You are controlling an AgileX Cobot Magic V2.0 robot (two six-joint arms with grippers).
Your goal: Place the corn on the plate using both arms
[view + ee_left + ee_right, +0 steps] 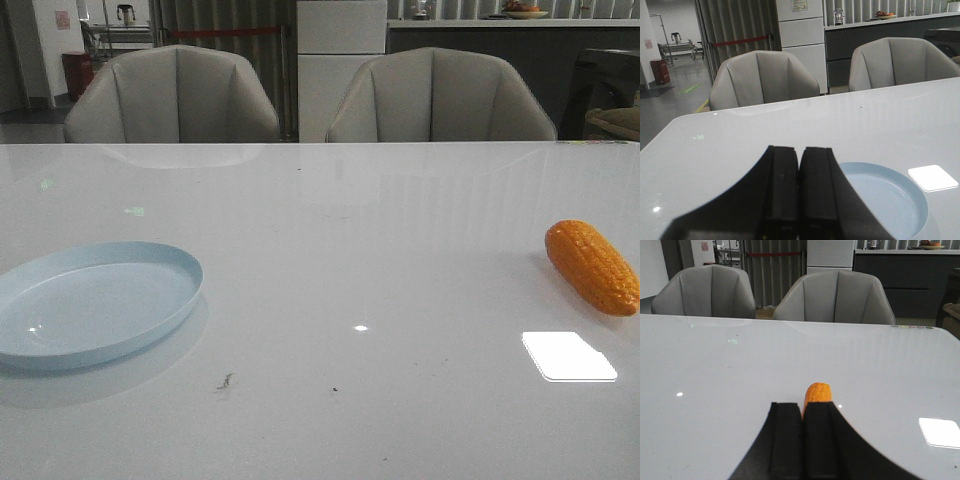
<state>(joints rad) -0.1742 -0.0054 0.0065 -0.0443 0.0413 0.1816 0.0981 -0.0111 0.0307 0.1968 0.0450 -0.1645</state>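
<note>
The orange corn (592,266) lies on the white table at the far right of the front view. The pale blue plate (92,300) sits at the near left, with nothing on it. Neither arm shows in the front view. In the left wrist view my left gripper (799,150) is shut and empty, with the plate (895,200) just beside and beyond its fingers. In the right wrist view my right gripper (802,406) is shut and empty; the corn (818,392) lies on the table beyond its fingertips, partly hidden behind one finger.
Two grey chairs (175,95) (440,95) stand behind the far table edge. A bright light reflection (568,355) lies on the glossy table near the corn. A few dark specks (224,380) mark the table near the front.
</note>
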